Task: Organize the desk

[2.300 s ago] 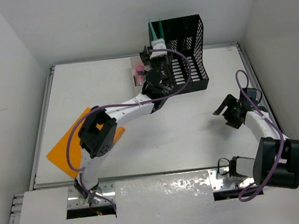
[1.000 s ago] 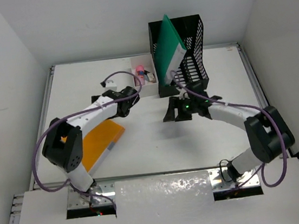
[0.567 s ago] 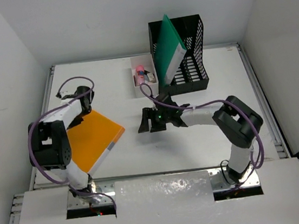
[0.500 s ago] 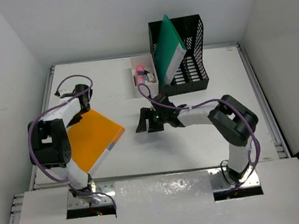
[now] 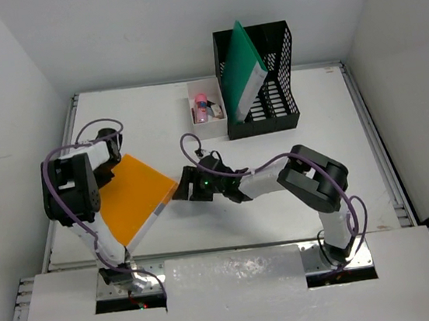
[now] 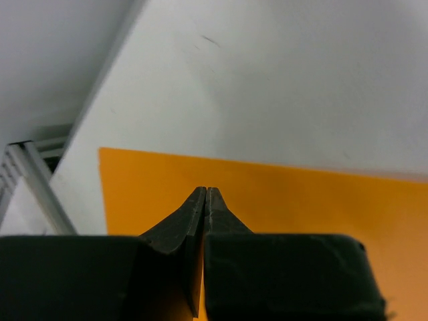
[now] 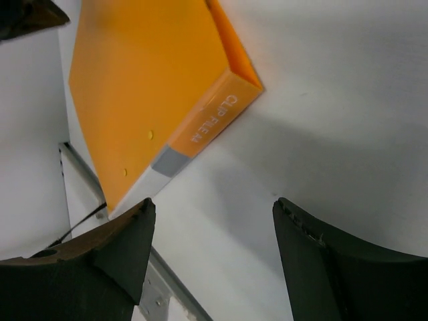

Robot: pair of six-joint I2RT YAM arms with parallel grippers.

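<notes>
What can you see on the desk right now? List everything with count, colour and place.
desk: one, white, enclosed by white walls.
clip file: one, orange, lying flat on the left side.
file holder: one, black mesh, far edge, right of centre.
folder: one, green, standing tilted in the file holder.
open box: one, white, beside the file holder on its left.
pink item: one, inside the open box; other contents unclear.
left gripper: one, black, shut, over the clip file's far left edge.
right gripper: one, black, open, near the clip file's right corner.
</notes>
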